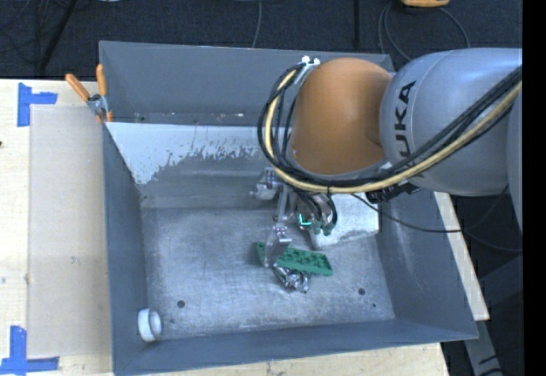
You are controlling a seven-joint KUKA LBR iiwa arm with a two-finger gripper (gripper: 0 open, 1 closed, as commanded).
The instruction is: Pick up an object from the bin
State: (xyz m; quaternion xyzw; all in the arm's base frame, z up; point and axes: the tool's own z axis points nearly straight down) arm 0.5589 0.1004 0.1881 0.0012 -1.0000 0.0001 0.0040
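While the gripper [286, 268] hangs low at the green flat brick [309, 262] in mid-bin [171, 246], I judge we're at the grasp, though I can't tell whether it's clenched or released. Next comes a firm squeeze and a straight lift.

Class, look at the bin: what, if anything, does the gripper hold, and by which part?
It cannot be told. The gripper is low over one end of a flat green piece mid-bin, but no clear hold shows.
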